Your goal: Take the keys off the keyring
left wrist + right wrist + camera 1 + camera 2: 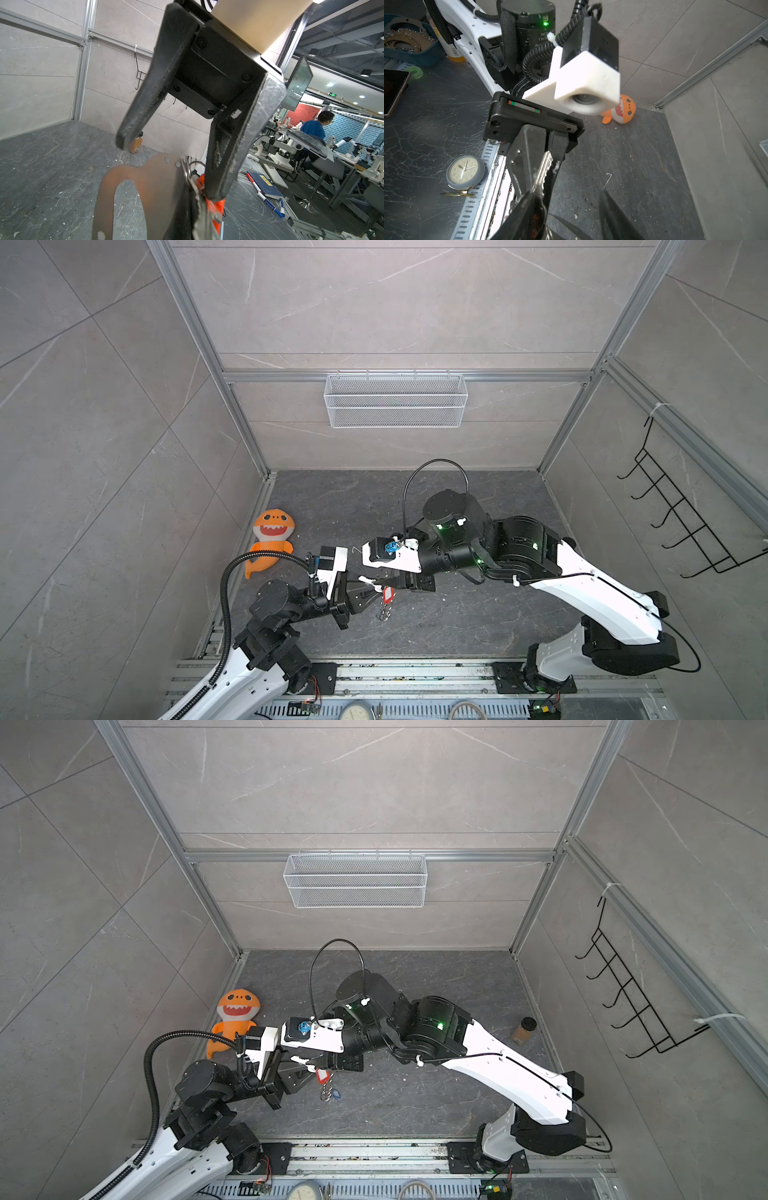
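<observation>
The room is a box with grey walls and a dark grey table (478,614). A white wire basket (395,400) hangs on the back wall, far from both grippers. An orange toy shark (272,537) lies well off to the left of the left gripper, by the wall.

The left gripper (539,182) is squeezed tight on a silver key (545,168). The blade of the key lies between its fingers. Just past its tips hangs the red tag (388,594). Under that dangle the metal rings of the keyring (384,612), with the blue tag (336,1095) beside the lowest rings. In the left wrist view, the flat strap loop (106,182) of the keyring sits right next to this gripper.

The right gripper (169,168) faces the left one, tip to tip. Its fingers are wide apart and hold nothing. One finger (226,158) sits right at the red tag, but it is not clear if they touch.

A small brown jar (524,1030) stands well behind the right gripper, past its arm. A black hook rack (681,514) hangs on the right wall.
</observation>
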### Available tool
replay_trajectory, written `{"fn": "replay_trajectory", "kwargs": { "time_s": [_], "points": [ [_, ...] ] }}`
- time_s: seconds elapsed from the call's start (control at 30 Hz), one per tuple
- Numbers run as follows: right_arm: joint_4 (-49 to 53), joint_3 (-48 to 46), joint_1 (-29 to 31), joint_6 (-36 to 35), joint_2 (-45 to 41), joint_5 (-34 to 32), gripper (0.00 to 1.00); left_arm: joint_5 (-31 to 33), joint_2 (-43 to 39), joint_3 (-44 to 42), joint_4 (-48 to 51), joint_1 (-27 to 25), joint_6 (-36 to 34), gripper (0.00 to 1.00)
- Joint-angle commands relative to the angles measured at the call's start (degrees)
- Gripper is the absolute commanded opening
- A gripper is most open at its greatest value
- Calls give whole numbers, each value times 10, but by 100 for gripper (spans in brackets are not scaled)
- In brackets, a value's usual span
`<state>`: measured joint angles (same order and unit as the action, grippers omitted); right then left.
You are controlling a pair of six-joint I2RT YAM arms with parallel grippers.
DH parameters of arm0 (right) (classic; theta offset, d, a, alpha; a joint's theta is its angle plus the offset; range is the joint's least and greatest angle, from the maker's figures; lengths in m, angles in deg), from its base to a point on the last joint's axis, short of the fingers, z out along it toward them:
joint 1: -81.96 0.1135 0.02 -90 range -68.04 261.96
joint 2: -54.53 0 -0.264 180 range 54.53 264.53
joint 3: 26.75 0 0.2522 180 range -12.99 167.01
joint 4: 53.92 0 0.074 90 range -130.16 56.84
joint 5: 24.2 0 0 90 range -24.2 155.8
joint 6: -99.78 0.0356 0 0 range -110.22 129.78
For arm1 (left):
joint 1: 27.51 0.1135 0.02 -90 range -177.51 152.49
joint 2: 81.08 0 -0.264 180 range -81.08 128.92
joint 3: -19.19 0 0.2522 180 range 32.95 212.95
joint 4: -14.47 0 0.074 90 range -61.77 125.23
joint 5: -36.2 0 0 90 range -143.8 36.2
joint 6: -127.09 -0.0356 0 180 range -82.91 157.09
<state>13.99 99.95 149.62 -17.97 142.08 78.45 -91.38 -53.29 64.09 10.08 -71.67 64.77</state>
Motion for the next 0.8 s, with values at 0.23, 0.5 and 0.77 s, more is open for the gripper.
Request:
{"fn": "replay_trajectory", "kwargs": {
  "time_s": [0.23,0.5,0.77],
  "points": [
    [-101,-23,4,43,-47,7,59,31,-24,-13,-57,-1,6,0],
    [-269,-202,0,149,-174,-75,57,55,-39,-30,-87,-2,9,0],
    [-395,-367,-150,327,-223,252,55,57,-52,-30,-77,-2,2,0]
  ]
}}
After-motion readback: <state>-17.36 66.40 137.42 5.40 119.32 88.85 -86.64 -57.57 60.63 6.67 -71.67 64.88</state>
